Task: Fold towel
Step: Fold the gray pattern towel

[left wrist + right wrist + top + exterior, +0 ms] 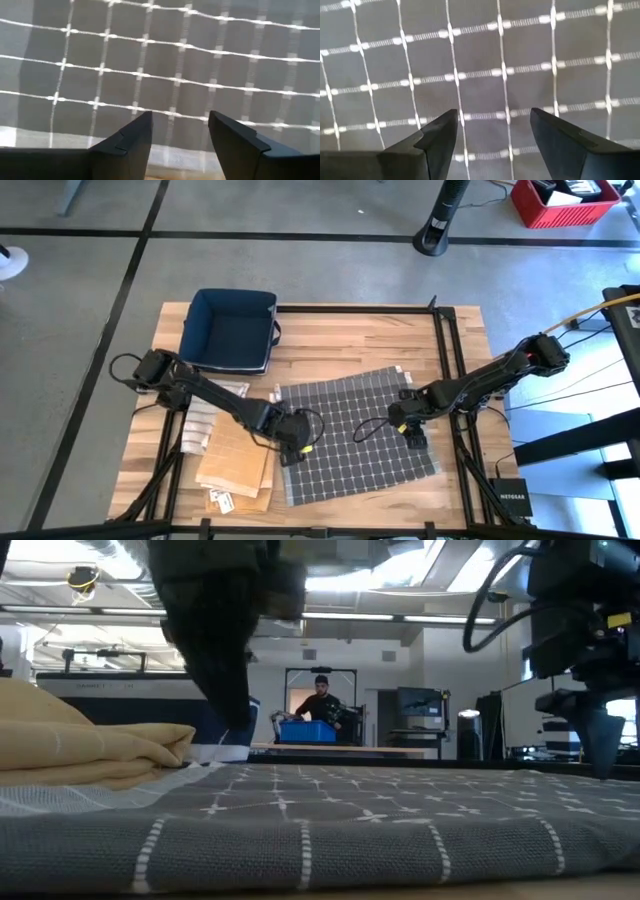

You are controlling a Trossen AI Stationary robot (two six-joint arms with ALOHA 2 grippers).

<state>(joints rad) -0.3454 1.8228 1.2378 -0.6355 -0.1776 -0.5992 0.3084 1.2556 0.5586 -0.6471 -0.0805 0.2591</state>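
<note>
Evidently the towel had already been folded once. The grey towel [355, 435], checked with white lines, lay folded in half in two layers on the wooden table [370, 340], toward the near right part of it, with no corner lifted as far as the high view showed. The left gripper [296, 452] hovered at the towel's left edge, its two dark fingers [135, 142] parted with a moderate gap and nothing between them; the left wrist view showed a strip of pale hem just beyond the tips. The right gripper [413, 434] sat over the towel's right side, its fingers [440, 137] spread wider, also empty, with only checked cloth beneath. Both seemed poised to pinch the fabric, so the grasp, the lift and the next fold were all judged still to come.

Left of the towel a stack of tan and striped cloths [232, 455] rested beside it, and a dark blue bin [232, 330] stood at the far left of the table.

As for writing, small white tags showed near the stack and at the towel's far edge, but nothing on them could be read.
</note>
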